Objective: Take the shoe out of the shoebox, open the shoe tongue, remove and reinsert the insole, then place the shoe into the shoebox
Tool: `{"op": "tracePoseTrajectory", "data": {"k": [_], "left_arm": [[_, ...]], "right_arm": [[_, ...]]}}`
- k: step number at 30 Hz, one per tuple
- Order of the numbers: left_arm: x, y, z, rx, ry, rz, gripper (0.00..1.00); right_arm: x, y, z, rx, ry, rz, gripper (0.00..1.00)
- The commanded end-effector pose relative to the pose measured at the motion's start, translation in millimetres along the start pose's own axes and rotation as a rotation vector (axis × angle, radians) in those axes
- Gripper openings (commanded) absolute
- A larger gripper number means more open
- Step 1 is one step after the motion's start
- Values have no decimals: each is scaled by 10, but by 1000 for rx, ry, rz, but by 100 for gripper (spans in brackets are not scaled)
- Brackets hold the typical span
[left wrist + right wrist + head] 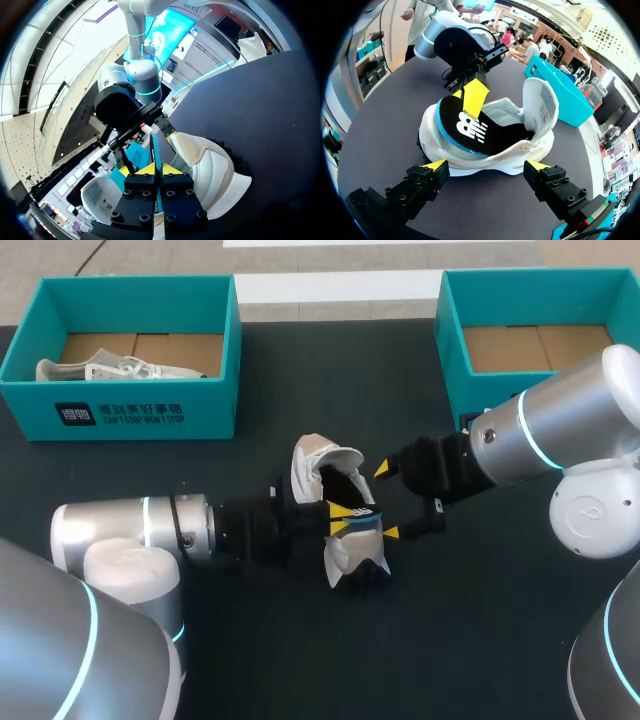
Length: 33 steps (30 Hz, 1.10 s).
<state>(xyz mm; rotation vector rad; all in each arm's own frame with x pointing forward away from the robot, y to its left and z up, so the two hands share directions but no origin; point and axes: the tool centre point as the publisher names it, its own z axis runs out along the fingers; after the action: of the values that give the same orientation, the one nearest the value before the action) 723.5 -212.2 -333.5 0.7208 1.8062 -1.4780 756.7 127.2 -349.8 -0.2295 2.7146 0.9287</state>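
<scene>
Shoe (315, 455) lies mid-table (480, 620), white, running from far to near, apart from both boxes. L gripper (345, 520) comes in from the table's left edge and is clamped narrow on the insole (470, 127). The L wrist view shows this best: both yellow tips are pressed together w/ only the insole's thin blue edge between them, and the shoe's white side sits just beside the fingers. That view doesn't show the insole's face. The R wrist view does: a black pad w/ blue rim and a white logo, lying partly in the shoe's opening, one end lifted toward the L gripper's tip, and a white flap, prob. the tongue, standing up beside it. R gripper (487, 165) comes in from the table's right edge, fingers spread wide, holding nothing. Its own view puts the shoe just ahead of and between the tips, no contact seen. The head view confirms one tip is toward the far side of the shoe and one toward the near side. The head view shows the boxes: L box (120, 410) at the table's far-left corner w/ a 2nd shoe (110, 368) inside, and R box (450, 330) at the far-right corner showing a bare cardboard floor.
</scene>
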Motion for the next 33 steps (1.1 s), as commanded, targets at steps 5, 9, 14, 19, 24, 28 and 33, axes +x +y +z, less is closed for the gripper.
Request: {"op": "tracePoseTrajectory", "data": {"k": [5,9,14,19,24,28,33], "left_arm": [[-34,165,-49,-29,75,-9,0],[-41,161,-66,-31,72,-10,0],[-66,46,-71,-9,54,1,36],[-97,-84,-60,24,45,11,35],[-104,-142,-13,45,46,14,33],[-64,-124,34,54,62,8,29],[-13,-79,35,51,88,-6,0]], "right_arm": [[9,11,12,4,-3,1,100],[9,11,12,4,-3,1,100],[9,11,12,4,-3,1,100],[9,11,12,4,-3,1,100],[9,11,12,4,-3,1,100],[9,11,12,4,-3,1,100],[9,11,12,4,-3,1,100]]}}
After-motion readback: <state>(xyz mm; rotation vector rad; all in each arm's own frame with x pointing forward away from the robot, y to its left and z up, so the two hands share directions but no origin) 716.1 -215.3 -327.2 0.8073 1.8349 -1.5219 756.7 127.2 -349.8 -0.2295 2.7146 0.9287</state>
